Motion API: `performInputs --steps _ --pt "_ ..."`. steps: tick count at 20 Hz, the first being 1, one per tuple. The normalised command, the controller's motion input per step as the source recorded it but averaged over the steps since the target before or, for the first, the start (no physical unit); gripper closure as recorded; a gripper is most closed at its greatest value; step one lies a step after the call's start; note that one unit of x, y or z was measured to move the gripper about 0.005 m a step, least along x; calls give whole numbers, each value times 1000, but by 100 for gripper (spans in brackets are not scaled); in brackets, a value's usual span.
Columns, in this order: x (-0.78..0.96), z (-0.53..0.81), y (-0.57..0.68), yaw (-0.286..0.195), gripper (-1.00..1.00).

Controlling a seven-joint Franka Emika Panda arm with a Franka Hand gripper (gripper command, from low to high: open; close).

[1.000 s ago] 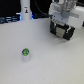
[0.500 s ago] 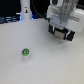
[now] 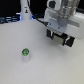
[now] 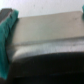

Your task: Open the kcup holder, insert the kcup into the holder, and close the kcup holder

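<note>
The kcup [image 3: 25, 52], a small white pod with a green top, stands upright on the white table in the exterior view's left half. My gripper [image 3: 58, 38] hangs at the upper right, far from the kcup, with its fingers spread apart. I cannot see the kcup holder. In the wrist view my gripper's own grey-black palm [image 4: 45, 52] fills most of the picture. My gripper [image 4: 44, 40] is open, but I cannot tell whether anything lies between my two green fingertips [image 4: 6, 29] or touches their pads.
The white base of a robot arm, with blue lights [image 3: 25, 11], stands beyond the back of the table [image 3: 45, 67], at the exterior view's left. Dark background runs along the table's far edge.
</note>
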Motion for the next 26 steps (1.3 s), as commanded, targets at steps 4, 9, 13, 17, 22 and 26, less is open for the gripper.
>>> performInputs --steps 4,9,13,17,22,26 --pt "755 150 -367 -72 -100" --pt "323 297 -208 -102 -100" --pt "195 380 -265 -153 -100" --pt "82 368 -509 -211 -100" --pt "15 321 -528 -235 -100" --pt "16 272 -531 -245 -100"
